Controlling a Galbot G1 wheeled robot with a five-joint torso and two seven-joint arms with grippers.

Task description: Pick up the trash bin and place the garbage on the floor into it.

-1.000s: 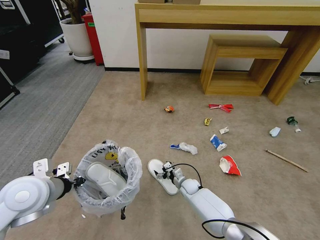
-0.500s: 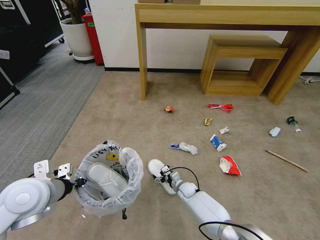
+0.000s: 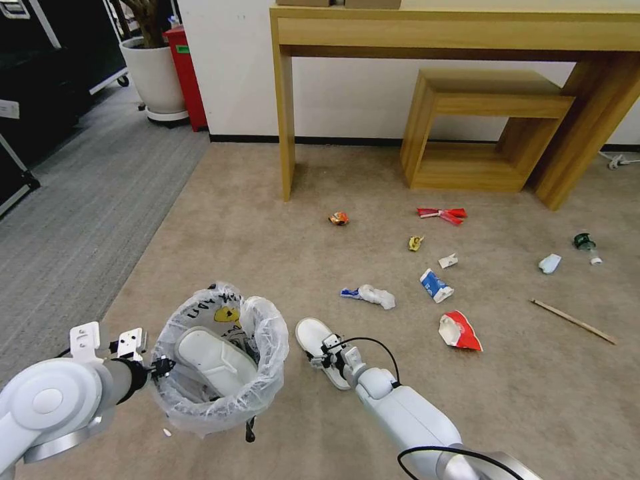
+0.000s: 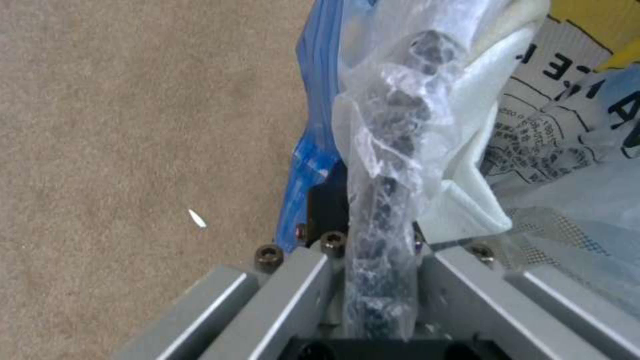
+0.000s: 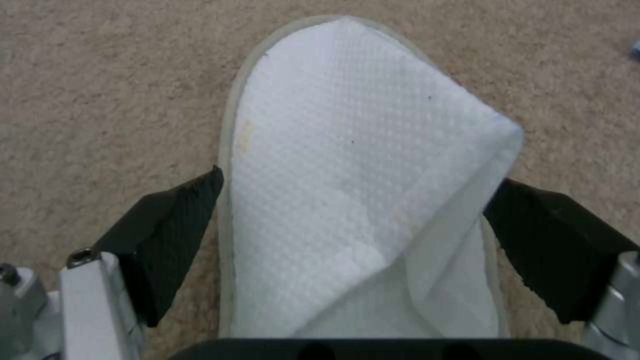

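The right pincer [image 5: 353, 240] hangs wide open astride the slipper [image 5: 360, 190] on the floor [image 3: 267, 220], its length running straight away between the fingers, while the left pincer [image 3: 159, 365] clamps the bin [image 3: 220, 360] rim alongside.

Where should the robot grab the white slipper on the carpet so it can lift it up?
Probably across the middle, coming at a slant from above. The slipper lies flat on the carpet, long and narrow, so its two side edges fit between the fingers. The right tool hangs open astride it, one pad on each side.
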